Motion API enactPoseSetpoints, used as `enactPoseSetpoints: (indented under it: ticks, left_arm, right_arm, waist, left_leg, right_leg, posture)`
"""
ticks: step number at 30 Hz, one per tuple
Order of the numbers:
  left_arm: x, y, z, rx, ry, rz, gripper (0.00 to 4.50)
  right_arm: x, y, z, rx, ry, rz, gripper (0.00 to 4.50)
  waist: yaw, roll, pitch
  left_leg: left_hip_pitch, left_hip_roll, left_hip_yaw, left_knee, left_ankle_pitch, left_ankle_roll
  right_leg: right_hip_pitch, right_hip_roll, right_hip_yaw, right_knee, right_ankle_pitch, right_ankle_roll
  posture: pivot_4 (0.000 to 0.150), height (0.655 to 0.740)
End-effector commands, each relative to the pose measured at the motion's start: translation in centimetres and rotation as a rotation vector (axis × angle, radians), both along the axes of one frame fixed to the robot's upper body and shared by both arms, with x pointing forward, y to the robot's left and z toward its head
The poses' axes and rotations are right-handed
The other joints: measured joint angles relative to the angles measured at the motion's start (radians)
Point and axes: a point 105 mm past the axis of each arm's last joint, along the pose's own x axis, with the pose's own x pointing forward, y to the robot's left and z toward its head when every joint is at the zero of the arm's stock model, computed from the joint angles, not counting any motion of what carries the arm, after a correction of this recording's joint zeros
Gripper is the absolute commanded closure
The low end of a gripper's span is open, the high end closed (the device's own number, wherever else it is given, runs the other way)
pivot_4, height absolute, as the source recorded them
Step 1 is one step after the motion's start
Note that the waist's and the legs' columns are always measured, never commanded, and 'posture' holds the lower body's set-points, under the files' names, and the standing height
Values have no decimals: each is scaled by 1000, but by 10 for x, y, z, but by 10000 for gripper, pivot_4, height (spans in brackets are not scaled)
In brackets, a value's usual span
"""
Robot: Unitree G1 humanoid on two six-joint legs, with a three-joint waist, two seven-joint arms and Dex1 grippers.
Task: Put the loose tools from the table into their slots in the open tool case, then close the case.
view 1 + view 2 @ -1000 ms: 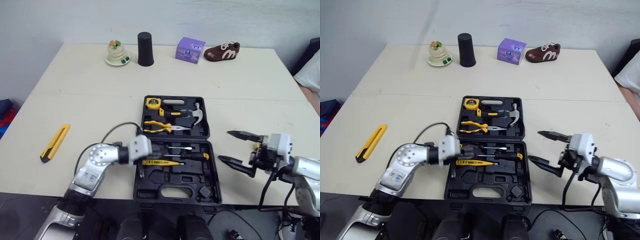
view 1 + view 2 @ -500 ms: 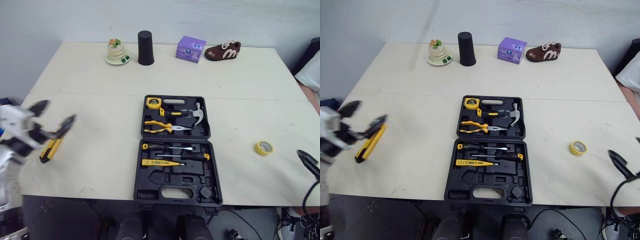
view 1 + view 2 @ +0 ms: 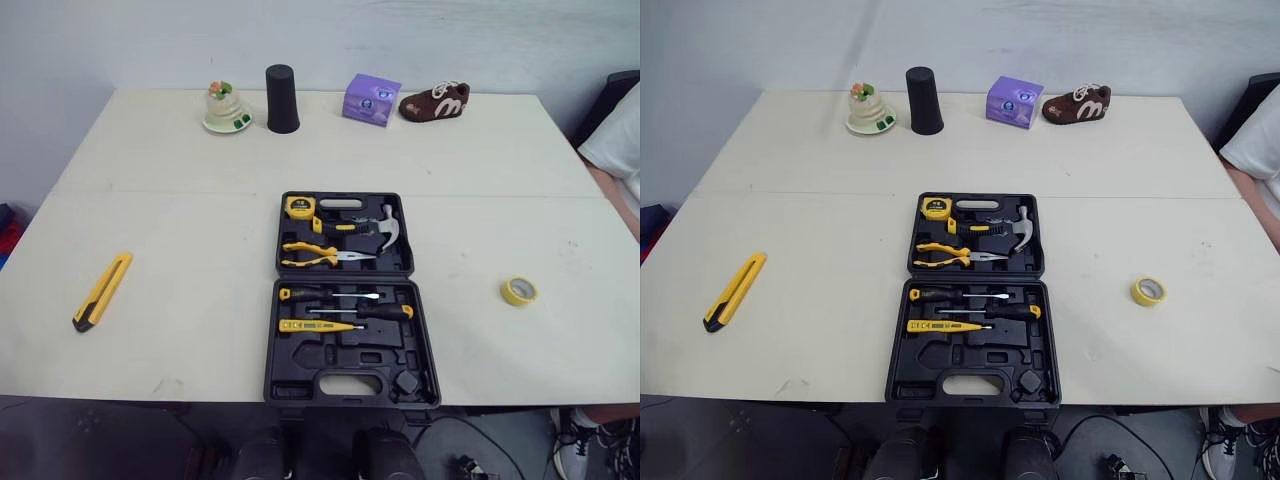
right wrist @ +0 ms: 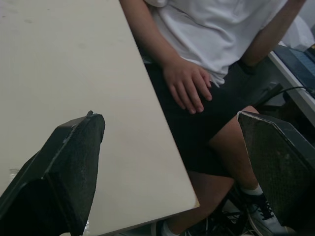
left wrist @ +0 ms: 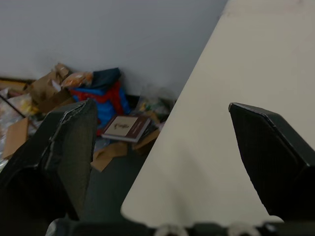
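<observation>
On the table, middle: tool case (image 3: 310,362), open flat.
Utility knife (image 3: 102,291): 9 o'clock of case, well apart; long axis 1–7 o'clock, black end, perhaps the tip, at 7.
Yellow tape roll (image 3: 519,291): 3 o'clock of case.
Left gripper (image 5: 160,107): fingers wide, over table edge.
Right gripper (image 4: 170,118): fingers wide, near a person's hand (image 4: 187,86).

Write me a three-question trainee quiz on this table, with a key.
1. True or false: the case is shut.
2. Which loose tool lies to the robot's left of the case? A. wrench B. knife C. saw
3. How many tools lie loose on the table?
Key: 1 false; 2 B; 3 two, the knife and the tape.
</observation>
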Motion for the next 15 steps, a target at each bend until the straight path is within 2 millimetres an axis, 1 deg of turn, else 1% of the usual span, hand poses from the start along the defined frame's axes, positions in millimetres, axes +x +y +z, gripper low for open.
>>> enactPoseSetpoints:
  ticks: [1, 3, 5, 9, 10, 11, 12, 13, 14, 15]
  left_arm:
    - [4, -1, 16, 62, -37, -17, 444]
    - [12, -5, 20, 71, -55, -44, 444]
    - [27, -13, 25, 82, -67, -101, 444]
    - [46, -25, 33, 88, -71, -189, 444]
    - [50, -29, 35, 88, -70, -218, 444]
    - [56, -35, 37, 78, -65, -264, 444]
    - [63, -43, 39, 77, -55, -318, 444]
    - [68, -52, 41, 75, -39, -373, 444]
    - [71, -57, 43, 73, -28, -405, 444]
    - [72, -59, 43, 74, -16, -420, 444]
  right_arm:
    - [1, 3, 12, -89, 1, 39, 0]
    - [11, 13, 8, -98, -2, 105, 0]
    - [28, 29, 7, -96, -34, 216, 0]
    - [55, 53, 13, -44, -140, 375, 0]
    - [69, 67, 14, -40, -164, 443, 0]
    - [86, 86, 15, -26, -191, 534, 0]
    - [102, 110, 20, -16, -217, 648, 0]
    - [117, 137, 29, -28, -237, 775, 0]
    - [124, 155, 36, -36, -246, 852, 0]
    - [128, 162, 41, -35, -254, 875, 0]
  waist:
    - [2, 0, 0]
    - [1, 0, 0]
    - [-1, 0, 0]
    - [-4, 0, 0]
    - [-6, 1, 0]
    - [-9, 1, 0]
    - [-14, 0, 0]
    - [-21, 0, 0]
    - [-24, 1, 0]
    - [-24, 3, 2]
  left_leg:
    - [0, 0, 0, 0, 0, 0]
    - [0, 0, 0, -1, 0, -1]
    - [0, 1, 0, -1, 0, -1]
    - [1, 1, 1, -1, 1, -3]
    - [1, 1, 2, -1, 1, -4]
    - [1, 1, 2, -2, 2, -5]
    - [1, 1, 3, -2, 3, -2]
    - [1, 1, 3, -2, 3, -2]
    - [1, 2, 3, -2, 3, -2]
    - [1, 2, 3, -2, 3, -3]
  right_leg:
    - [0, 0, 0, 0, 0, 0]
    - [0, 0, 0, 0, 0, -1]
    - [0, 0, 0, 0, 0, -1]
    - [0, 1, 1, 1, 0, 0]
    - [-1, 1, 1, 1, 0, -1]
    - [-1, 1, 1, 1, 0, -1]
    - [-1, 1, 1, 1, 0, -1]
    - [-1, 1, 1, 1, 0, 0]
    - [-1, 1, 2, 1, 0, 0]
    - [-1, 1, 2, 2, 0, 0]
  posture:
    - [1500, 7400]
    - [1500, 7400]
    - [1500, 7400]
    - [1500, 7400]
    - [1500, 7400]
    - [1500, 7400]
    - [1500, 7400]
    - [1500, 7400]
    - [1500, 7400]
    - [1500, 7400]
